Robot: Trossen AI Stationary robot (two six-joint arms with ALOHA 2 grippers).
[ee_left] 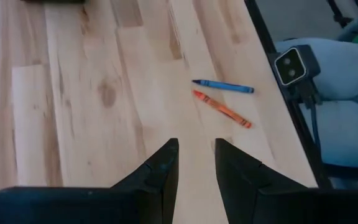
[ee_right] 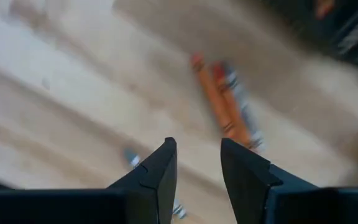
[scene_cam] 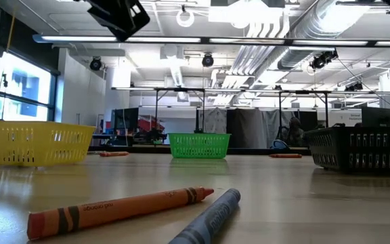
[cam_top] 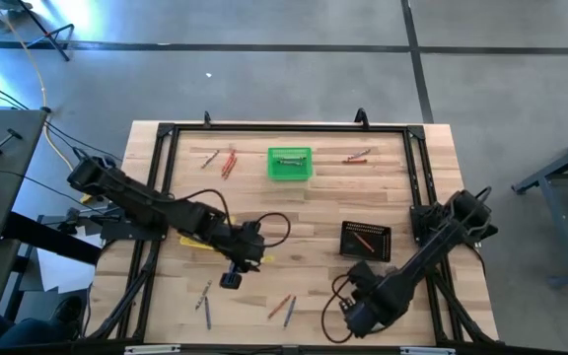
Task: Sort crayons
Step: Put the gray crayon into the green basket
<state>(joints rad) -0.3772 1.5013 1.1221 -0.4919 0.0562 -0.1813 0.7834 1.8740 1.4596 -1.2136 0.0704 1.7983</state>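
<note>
Both arms are black and boxy-jointed, trailing looped black cables, each tool point(ee_left: 196, 171) ending in two matte black wedge-shaped fingers point(ee_right: 157, 171).

Grey concrete floor point(cam_top: 294, 69) crossed by dark lines surrounds the wood table point(cam_top: 264, 197). Overhead, white ducts point(scene_cam: 317, 27) and strip lights; a bright window point(scene_cam: 19, 88) at left.

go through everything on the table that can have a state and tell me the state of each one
Left gripper: open, empty, above the table.
Right gripper: open, empty, above the table.
Green basket: upright, grey crayons inside.
Black basket: upright, one orange crayon inside.
Yellow basket: upright, contents hidden.
Loose crayons: lying flat, unsorted.
</note>
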